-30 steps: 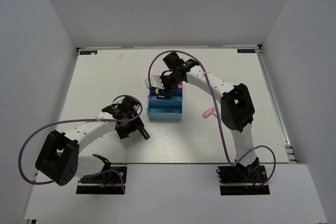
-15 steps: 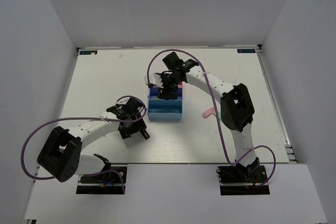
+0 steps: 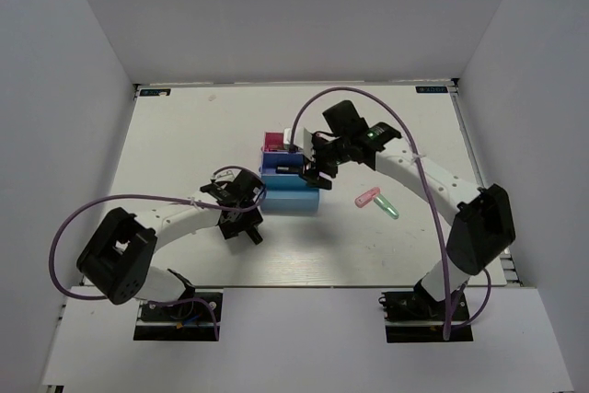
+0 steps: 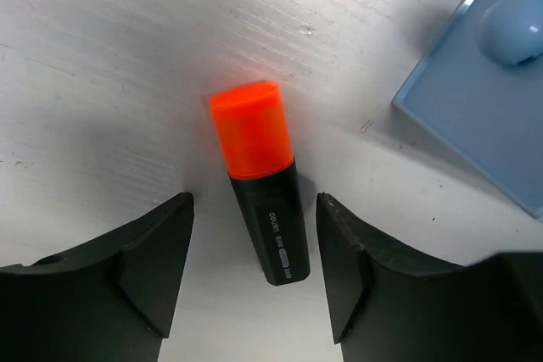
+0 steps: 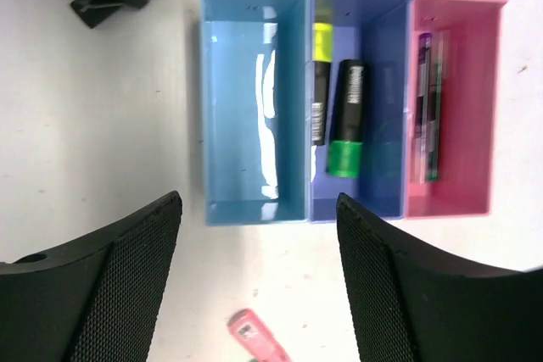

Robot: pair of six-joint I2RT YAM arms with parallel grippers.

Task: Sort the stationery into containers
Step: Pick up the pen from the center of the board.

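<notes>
Where the left gripper [image 4: 254, 203] hangs low over the white table [image 4: 102, 57], its jaws stand apart on either side of a black highlighter with an orange cap [image 4: 259, 184]. The highlighter lies flat on the table with a gap to each finger, so nothing is gripped. Seen from the left wrist, the cap points toward the top of the frame and a corner of the light blue tray [image 4: 475, 99] fills the upper right. Seen from above, this gripper sits just below and left of the row of three joined trays near the centre of the table. The right gripper [image 5: 257, 209] hovers above the trays, likewise open and holding nothing. From the right wrist the trays run left to right: light blue tray, dark blue tray [image 5: 382, 167], pink tray [image 5: 467, 167]. The dark blue tray holds two black highlighters side by side, one with a yellow cap [image 5: 320, 82] and one with a green cap [image 5: 346, 120]. The pink tray holds thin slim pens [image 5: 428, 108] lying lengthwise; their number cannot be told. To the right of the trays in the top view, a pink marker [image 3: 366, 197] and a mint-green marker [image 3: 387, 208] lie close together on the table, apart from the trays.
</notes>
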